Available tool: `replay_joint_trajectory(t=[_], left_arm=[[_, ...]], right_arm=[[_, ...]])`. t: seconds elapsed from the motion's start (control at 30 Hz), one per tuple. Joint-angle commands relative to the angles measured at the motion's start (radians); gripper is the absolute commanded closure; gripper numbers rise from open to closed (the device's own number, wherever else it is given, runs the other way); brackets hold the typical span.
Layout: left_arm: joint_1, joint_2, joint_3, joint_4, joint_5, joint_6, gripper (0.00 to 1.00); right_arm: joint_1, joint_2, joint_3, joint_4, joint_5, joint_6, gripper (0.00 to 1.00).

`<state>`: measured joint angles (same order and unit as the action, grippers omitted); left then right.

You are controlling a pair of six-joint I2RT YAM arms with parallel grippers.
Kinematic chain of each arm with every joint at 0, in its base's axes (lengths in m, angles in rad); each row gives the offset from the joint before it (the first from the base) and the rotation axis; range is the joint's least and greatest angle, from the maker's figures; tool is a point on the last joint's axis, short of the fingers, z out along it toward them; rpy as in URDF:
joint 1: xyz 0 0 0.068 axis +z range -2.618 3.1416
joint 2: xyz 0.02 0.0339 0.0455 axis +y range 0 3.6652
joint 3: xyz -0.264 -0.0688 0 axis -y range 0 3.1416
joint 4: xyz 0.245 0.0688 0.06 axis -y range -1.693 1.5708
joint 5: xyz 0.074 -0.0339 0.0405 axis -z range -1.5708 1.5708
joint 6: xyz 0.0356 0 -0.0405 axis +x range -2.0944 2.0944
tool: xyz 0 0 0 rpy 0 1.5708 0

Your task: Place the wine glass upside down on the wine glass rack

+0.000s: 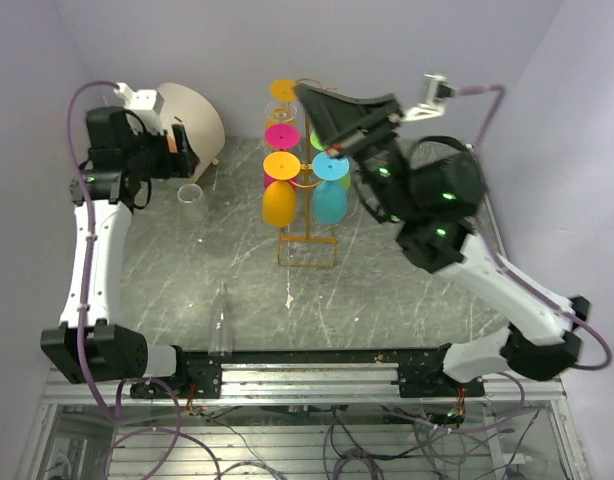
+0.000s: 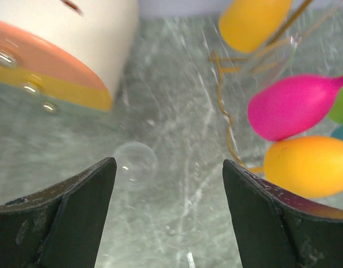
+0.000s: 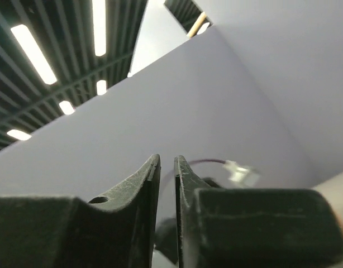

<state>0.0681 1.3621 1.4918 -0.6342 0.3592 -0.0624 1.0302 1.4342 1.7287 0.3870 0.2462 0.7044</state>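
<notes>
The orange-yellow wire wine glass rack (image 1: 307, 245) stands mid-table with several coloured glasses hanging bowl-down: orange (image 1: 279, 202), cyan (image 1: 329, 200), pink (image 1: 280, 135). In the left wrist view a clear glass (image 2: 272, 53) shows on the rack (image 2: 223, 106) under an orange one. A clear round glass (image 1: 190, 193) stands on the table; in the left wrist view it (image 2: 135, 164) lies just ahead of my left finger. My left gripper (image 1: 187, 152) (image 2: 168, 162) is open and empty above it. My right gripper (image 1: 301, 92) (image 3: 167, 159) is raised by the rack's top, pointing upward, jaws nearly touching, nothing visible between them.
A white rounded object with peach and yellow bands (image 1: 192, 125) (image 2: 65, 50) sits at the back left beside my left gripper. Another clear glass (image 1: 223, 320) lies near the table's front edge. Purple walls close in the back and both sides.
</notes>
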Motion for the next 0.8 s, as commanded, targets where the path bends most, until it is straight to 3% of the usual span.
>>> replay_joint_trajectory(t=[0.0,0.1,0.2,0.37,0.6,0.77], left_arm=[[0.025,-0.042,0.204,-0.081,-0.126,0.144,0.12],[0.033,0.01,0.28,-0.207,-0.162,0.21,0.14],[0.036,0.04,0.296,-0.29,-0.186,0.233,0.19],[0.035,0.15,0.375,-0.413,-0.167,0.269,0.21],[0.031,0.265,0.405,-0.45,-0.14,0.275,0.23],[0.007,0.335,0.413,-0.45,-0.165,0.275,0.28]], right_arm=[[-0.004,-0.168,-0.158,-0.152,0.057,-0.211,0.73],[-0.004,-0.288,-0.279,-0.218,0.1,-0.239,0.44],[-0.004,-0.373,-0.346,-0.324,0.096,-0.263,0.32],[-0.004,-0.509,-0.453,-0.536,0.118,-0.204,0.28],[-0.004,-0.787,-0.717,-0.616,0.177,-0.035,0.24],[-0.004,-0.922,-0.784,-0.699,0.193,0.042,0.24]])
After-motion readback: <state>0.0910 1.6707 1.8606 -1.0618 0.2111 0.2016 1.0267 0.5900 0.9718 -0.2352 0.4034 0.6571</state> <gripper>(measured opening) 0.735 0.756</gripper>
